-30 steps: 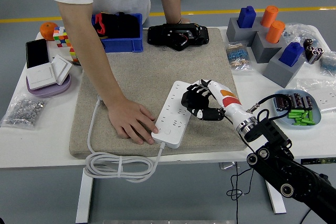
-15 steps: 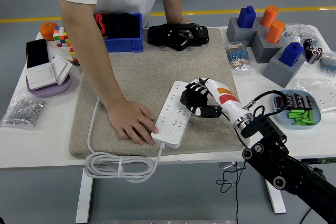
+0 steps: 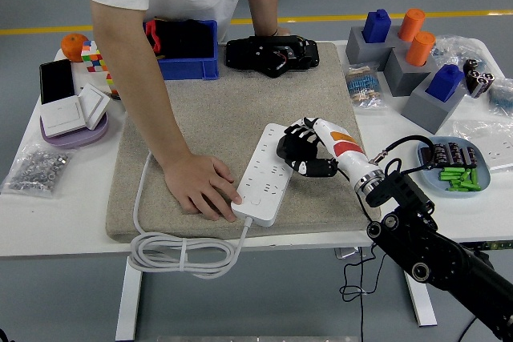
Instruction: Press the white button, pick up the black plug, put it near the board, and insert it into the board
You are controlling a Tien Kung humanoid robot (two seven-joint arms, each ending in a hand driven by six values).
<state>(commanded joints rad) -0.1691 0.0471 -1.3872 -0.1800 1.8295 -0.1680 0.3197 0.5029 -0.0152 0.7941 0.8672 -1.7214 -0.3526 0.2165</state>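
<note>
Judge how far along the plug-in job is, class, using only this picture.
Done: cannot tell whether the white button was pressed. In hand: the right hand hovers curled beside the power strip, which a person's hand steadies; whether it holds a plug is unclear. Left: insertion, since no plug shows in the strip.

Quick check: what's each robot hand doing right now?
Left robot hand: not in view.
Right robot hand: fingers curled over the white power strip's right edge; whether they hold the plug cannot be told.

Bright, even light from overhead fills a sharp picture, with only soft, short shadows under the person's hand (image 3: 202, 188) and the power strip (image 3: 267, 174), mild glare on the white table (image 3: 64, 222), no noticeable blur.
</note>
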